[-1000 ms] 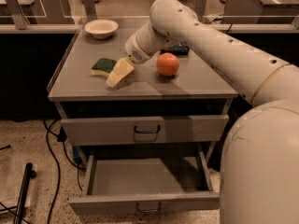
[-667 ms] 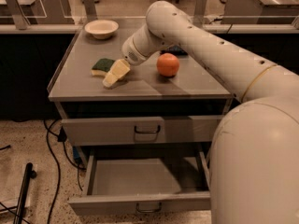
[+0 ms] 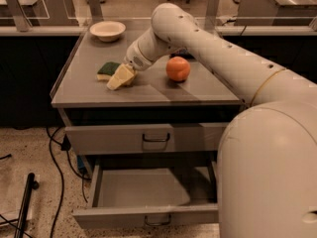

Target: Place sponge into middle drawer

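Camera view: your gripper [image 3: 121, 77] sits low on the cabinet top [image 3: 148, 90], its pale tip touching or all but touching the sponge [image 3: 108, 68], which lies just beyond it, green scrub side up. Compared with a second ago, the arm [image 3: 223, 58] has swung its elbow across and brought the gripper a little closer to the sponge, while the sponge itself has not shifted. You cannot tell from this angle how far the gripper is open, nor whether it has any hold yet, so do not count on a grip. An orange [image 3: 178, 68] rests behind the gripper, on the arm's side and well apart from the sponge, and a bowl [image 3: 107, 30] stands farther off, past the sponge. Well below the gripper, the middle drawer [image 3: 143, 188] is pulled out with bare grey floor showing, under the shut upper drawer [image 3: 114, 139]. The approach looks about finished, so the grasp is likely the step in hand; lift, carry down and release are all yet to do.
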Action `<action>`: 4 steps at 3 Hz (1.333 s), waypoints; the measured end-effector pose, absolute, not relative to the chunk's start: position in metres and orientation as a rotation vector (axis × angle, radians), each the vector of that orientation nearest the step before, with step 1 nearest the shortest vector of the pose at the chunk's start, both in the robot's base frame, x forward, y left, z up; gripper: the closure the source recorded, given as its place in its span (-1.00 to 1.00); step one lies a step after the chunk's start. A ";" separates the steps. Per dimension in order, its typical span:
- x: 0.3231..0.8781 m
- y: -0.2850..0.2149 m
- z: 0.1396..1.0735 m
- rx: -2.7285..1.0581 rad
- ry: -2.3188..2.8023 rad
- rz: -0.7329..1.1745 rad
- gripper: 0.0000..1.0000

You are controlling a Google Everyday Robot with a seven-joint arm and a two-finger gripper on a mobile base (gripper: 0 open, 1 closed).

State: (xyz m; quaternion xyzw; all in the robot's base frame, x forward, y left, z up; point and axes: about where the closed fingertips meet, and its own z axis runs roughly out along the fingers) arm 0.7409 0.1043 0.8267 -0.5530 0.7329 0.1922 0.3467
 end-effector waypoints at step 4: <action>0.725 0.093 0.845 -1.439 1.906 0.502 1.00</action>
